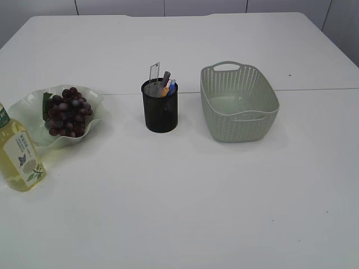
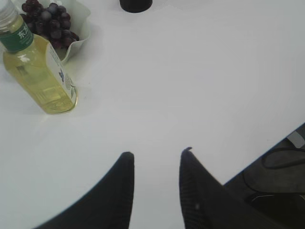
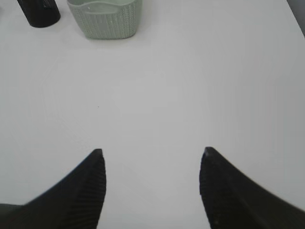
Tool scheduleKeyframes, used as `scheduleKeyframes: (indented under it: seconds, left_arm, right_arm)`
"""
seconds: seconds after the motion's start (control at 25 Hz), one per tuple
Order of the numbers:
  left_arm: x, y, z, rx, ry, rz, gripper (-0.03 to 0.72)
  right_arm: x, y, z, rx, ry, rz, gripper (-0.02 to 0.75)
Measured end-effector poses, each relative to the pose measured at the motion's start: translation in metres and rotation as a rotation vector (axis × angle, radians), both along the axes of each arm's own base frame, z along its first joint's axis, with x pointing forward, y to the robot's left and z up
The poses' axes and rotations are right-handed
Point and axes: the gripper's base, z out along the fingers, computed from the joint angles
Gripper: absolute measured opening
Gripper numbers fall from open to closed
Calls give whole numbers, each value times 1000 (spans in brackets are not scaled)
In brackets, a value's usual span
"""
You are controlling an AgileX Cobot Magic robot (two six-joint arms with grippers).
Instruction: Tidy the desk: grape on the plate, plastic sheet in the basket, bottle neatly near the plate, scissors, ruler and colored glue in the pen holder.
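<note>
Table (image 1: 185, 213): white, carrying all items.
Grape (image 1: 67, 112): on plate (image 1: 28, 109), far left.
Bottle (image 1: 19, 154): upright, just beside plate.
Pen holder (image 1: 160, 109): centre, holds ruler (image 1: 154, 73) and other items.
Basket (image 1: 238, 101): right of holder.
Left gripper (image 2: 156, 157): jaws partly open and closing, empty.
Right gripper (image 3: 151, 157): jaws released wide, empty.

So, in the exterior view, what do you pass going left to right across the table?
bottle → plate holding the grapes → pen holder → basket.
</note>
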Motion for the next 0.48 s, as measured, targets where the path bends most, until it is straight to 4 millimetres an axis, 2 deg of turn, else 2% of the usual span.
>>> scheduleKeyframes:
  seconds: [0.2, 0.48]
  left_arm:
    - [-5, 3, -14, 12, -28, -7, 244]
    - [-19, 7, -15, -14, -136, -19, 244]
  right_arm:
    - [6, 0, -13, -26, 46, -4, 457]
    - [7, -1, -14, -33, 50, -6, 458]
